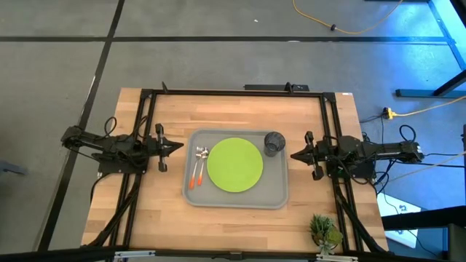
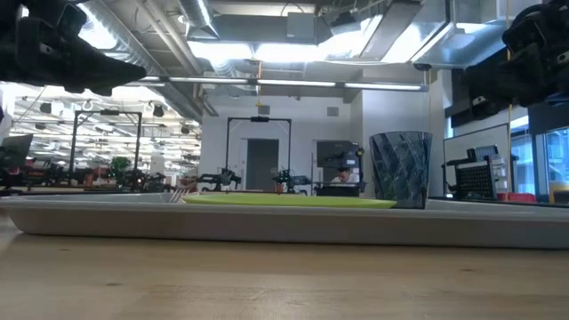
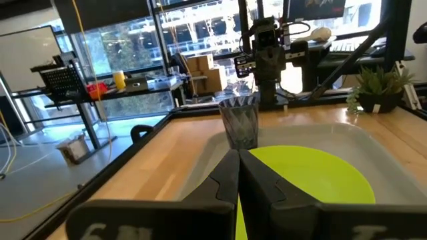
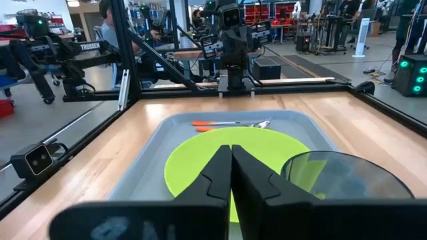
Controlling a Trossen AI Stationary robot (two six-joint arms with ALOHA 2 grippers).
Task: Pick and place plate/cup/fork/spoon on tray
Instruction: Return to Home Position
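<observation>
Left gripper [image 1: 178,147] hovers beside tray [image 1: 280,196], jaws together. Right gripper [image 1: 295,154] hovers at opposite side, jaws together. On tray: plate [image 1: 234,164] at centre, cup [image 1: 274,143] upright near right gripper, fork [image 1: 202,164] and spoon [image 1: 195,169] side by side near left gripper.

Robotics lab or workshop, by the look: wooden bench [image 1: 240,233] inside a black metal frame [image 1: 233,92], further arm rigs [image 4: 47,50] on stands beyond, exposed ducts [image 2: 169,40] and strip lights [image 2: 293,84] overhead, yellow cable [image 1: 357,30] trailing across bare concrete floor [image 1: 58,73]
</observation>
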